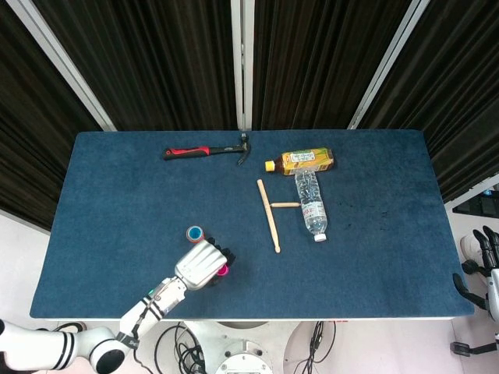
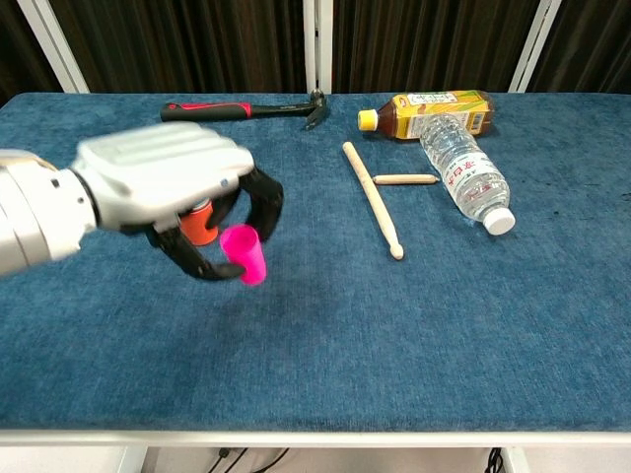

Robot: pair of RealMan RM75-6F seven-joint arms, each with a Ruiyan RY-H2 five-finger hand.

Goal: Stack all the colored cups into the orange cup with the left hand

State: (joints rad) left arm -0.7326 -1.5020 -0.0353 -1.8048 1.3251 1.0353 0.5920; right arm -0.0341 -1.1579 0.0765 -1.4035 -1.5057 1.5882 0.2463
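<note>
My left hand (image 2: 168, 187) grips a pink cup (image 2: 245, 253) between thumb and fingers and holds it above the blue cloth, tilted a little. In the head view the left hand (image 1: 199, 264) covers most of the pink cup (image 1: 222, 270). The orange cup (image 1: 195, 233), with a blue cup nested inside it, stands just beyond the hand. In the chest view only part of the orange cup (image 2: 200, 224) shows behind the fingers. My right hand (image 1: 487, 257) hangs off the table at the far right edge of the head view, holding nothing, fingers apart.
A red-and-black hammer (image 1: 207, 151) lies at the back. A yellow tea bottle (image 1: 300, 161) and a clear water bottle (image 1: 312, 202) lie right of centre, beside two wooden drumsticks (image 1: 269, 216). The table's front edge (image 2: 315, 432) runs close below the left hand.
</note>
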